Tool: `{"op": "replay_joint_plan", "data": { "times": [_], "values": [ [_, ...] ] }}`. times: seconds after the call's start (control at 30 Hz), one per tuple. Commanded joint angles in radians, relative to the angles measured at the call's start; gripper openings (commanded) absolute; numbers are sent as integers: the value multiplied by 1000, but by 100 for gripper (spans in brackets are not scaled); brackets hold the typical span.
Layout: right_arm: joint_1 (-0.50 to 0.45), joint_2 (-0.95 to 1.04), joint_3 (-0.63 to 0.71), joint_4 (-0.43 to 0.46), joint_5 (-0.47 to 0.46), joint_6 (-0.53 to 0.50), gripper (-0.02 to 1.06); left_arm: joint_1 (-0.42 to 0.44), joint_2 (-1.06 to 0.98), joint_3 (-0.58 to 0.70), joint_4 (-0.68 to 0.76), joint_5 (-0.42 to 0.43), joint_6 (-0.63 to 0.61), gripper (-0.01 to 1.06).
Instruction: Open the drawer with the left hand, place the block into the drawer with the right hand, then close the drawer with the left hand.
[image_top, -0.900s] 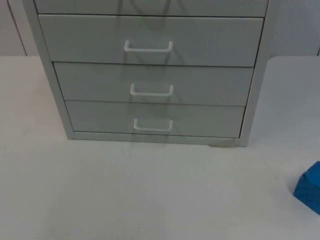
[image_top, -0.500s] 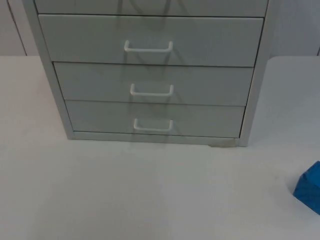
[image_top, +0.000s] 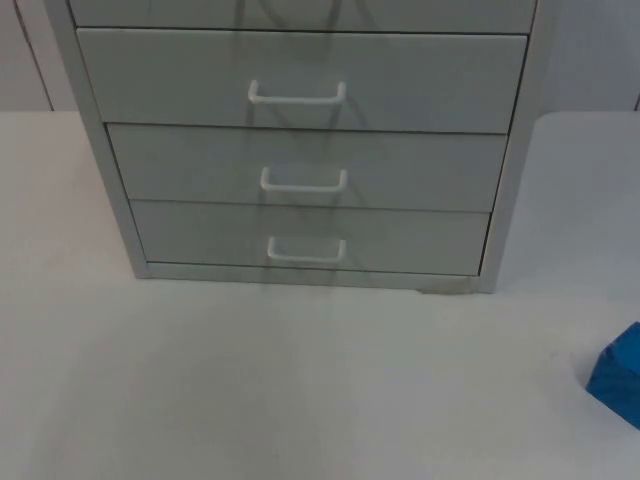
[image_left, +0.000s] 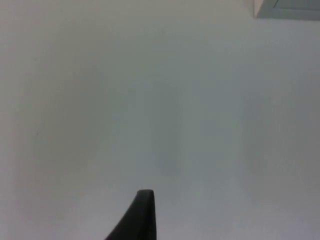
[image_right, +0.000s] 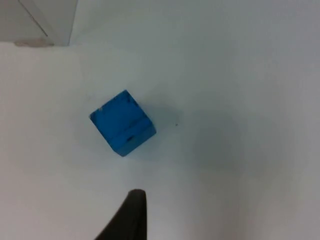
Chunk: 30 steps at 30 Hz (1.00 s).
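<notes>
Standing on white table (image_top: 300, 380): grey drawer cabinet (image_top: 300, 150), all drawers sitting shut. Blue block (image_top: 616, 376) lying on table, well right of cabinet. Right gripper (image_right: 131, 212) hovering above block; left gripper (image_left: 142, 212) hovering over bare table. Jaw state: cannot tell.
</notes>
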Motion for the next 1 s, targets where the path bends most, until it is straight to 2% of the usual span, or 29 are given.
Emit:
{"op": "replay_joint_plan", "data": {
  "times": [0.0,0.2,0.53,0.63,0.7,0.8,0.83,0.9,0.97],
  "values": [
    [-8,32,-6,-8,-13,3,105,-6,32,-7,5,-24,-7,105],
    [-8,100,-6,-8,-24,3,105,-6,87,-7,5,-27,-5,105],
    [-8,106,-6,-8,-45,-1,105,-6,88,-7,2,-31,-5,105],
    [-8,106,-6,-8,-45,-1,105,-6,88,-7,-11,-31,-5,100],
    [-8,106,-6,-8,-45,-1,105,-6,88,-7,-29,-33,-4,86],
    [-8,106,-6,-8,-49,-1,105,-6,88,-7,-47,-45,29,56],
    [-8,106,-6,-8,-49,-1,105,-6,88,-7,-47,-45,29,56],
    [-8,106,-6,-8,-49,-1,105,-6,96,-7,-113,-54,112,45],
    [-8,106,-6,-8,-49,-1,105,-8,126,-7,-220,-52,220,48]
  ]
}}
